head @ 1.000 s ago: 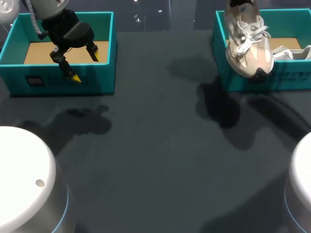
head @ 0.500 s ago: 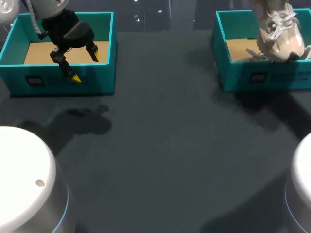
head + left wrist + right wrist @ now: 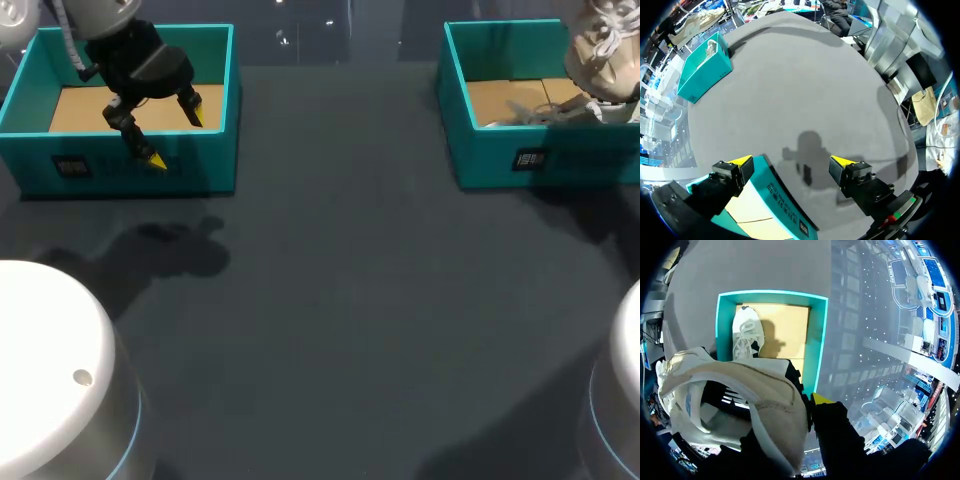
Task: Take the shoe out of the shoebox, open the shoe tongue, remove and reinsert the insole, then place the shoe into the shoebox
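Dark worktop (image 3: 340, 280) with two teal shoeboxes: left shoebox (image 3: 130, 172) at upper left of the head view, right shoebox (image 3: 560, 165) at upper right. Two shoes: held shoe (image 3: 605, 45) aloft over the right shoebox in the upper right corner, second shoe (image 3: 540, 115) flat inside that box. Seen only from the right wrist: right gripper (image 3: 807, 402) clamped on the held shoe's heel collar, one yellow tip in sight. Plainest from the left wrist: left gripper (image 3: 791, 162) spread wide, holding nothing, over the left shoebox's front wall.

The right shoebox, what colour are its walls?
Teal walls on the shoebox, around a tan cardboard floor; the head view shows it best.
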